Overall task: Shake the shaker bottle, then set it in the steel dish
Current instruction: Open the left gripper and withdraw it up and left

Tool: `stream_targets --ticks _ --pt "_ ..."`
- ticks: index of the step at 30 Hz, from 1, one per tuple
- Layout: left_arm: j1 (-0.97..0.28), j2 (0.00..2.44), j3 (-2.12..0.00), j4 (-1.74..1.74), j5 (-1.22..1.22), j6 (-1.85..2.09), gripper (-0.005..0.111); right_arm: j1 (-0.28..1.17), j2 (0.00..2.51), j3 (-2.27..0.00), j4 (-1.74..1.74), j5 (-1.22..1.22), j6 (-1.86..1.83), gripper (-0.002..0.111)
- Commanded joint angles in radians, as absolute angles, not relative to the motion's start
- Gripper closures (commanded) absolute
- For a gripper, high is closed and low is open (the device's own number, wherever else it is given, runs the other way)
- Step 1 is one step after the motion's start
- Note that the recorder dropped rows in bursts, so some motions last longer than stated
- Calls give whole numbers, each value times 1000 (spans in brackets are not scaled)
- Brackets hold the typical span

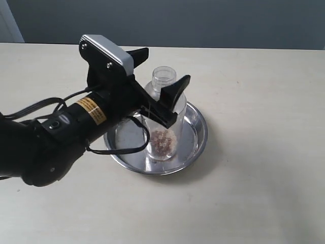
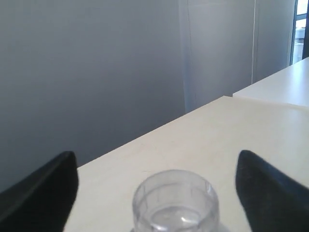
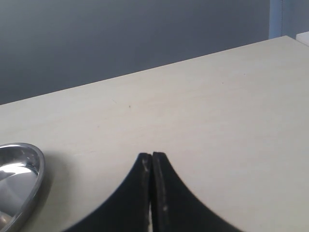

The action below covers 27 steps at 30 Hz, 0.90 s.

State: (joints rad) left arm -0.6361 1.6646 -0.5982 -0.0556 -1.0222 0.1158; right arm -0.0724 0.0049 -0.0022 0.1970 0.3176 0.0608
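The shaker bottle stands upright in the steel dish, brown grains resting at its bottom. My left gripper is open, one black finger on each side of the bottle's shoulder, and gaps show between fingers and bottle. In the left wrist view the clear cap sits between the spread fingertips of the left gripper, touching neither. My right gripper is shut on nothing, well above the bare table, with the steel dish's rim off to one side. The exterior view does not show the right arm.
The pale table stretches all round the dish. A grey wall runs behind the far edge. My left arm and its cable lie across the table's left side, reaching to the dish.
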Motion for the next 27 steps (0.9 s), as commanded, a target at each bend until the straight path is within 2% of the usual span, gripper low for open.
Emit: stream_targets --ticks 1,5,7,12,18,24,27 --pt "-639 1545 -596 -109 -892 185 60 -68 0 0 194 308 57 109" --pt "-639 1419 -596 -249 -733 281 94 -68 0 0 194 308 57 109" --pt "-639 1347 -596 -357 -660 354 106 -68 0 0 194 308 57 109" --pt "-639 1177 -596 -589 -525 685 106 -68 0 0 194 308 57 109" --pt "-639 1002 -596 -966 -524 940 106 -68 0 0 194 308 57 109" --pt "-639 806 -596 -1649 -548 1736 106 -68 0 0 196 308 57 109" --pt "-636 670 -576 -1744 -503 1913 106 -68 0 0 196 308 57 109"
